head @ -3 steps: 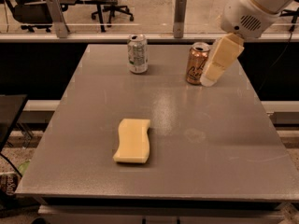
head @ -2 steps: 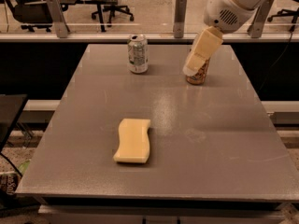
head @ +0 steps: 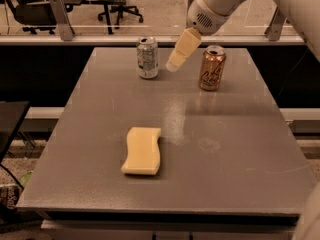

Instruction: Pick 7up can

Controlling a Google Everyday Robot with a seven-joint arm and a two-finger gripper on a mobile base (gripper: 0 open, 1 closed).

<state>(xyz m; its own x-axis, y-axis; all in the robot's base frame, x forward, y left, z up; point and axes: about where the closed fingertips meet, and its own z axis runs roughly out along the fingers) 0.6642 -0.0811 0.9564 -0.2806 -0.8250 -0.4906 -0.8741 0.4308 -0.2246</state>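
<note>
Camera view:

- The desk (head: 235, 149) carried three items.
- The 7up can (head: 147, 58) stood upright near the far edge of the desk, left of centre.
- A copper-orange can (head: 212, 68) stood upright to its right, well apart from it.
- A pale yellow sponge (head: 142, 150) lay flat on the near half of the desk, well apart from both cans.
- The white arm (head: 215, 4) entered from the upper right.
- The gripper (head: 175, 61) hung above the desk between the two cans, tilted down and to the left, with its tip just beside the right side of the 7up can.
- No contact with either can was visible.
- Whether the gripper was open or closed could not be determined.
- Office chairs (head: 30, 9) stood beyond the desk.
</note>
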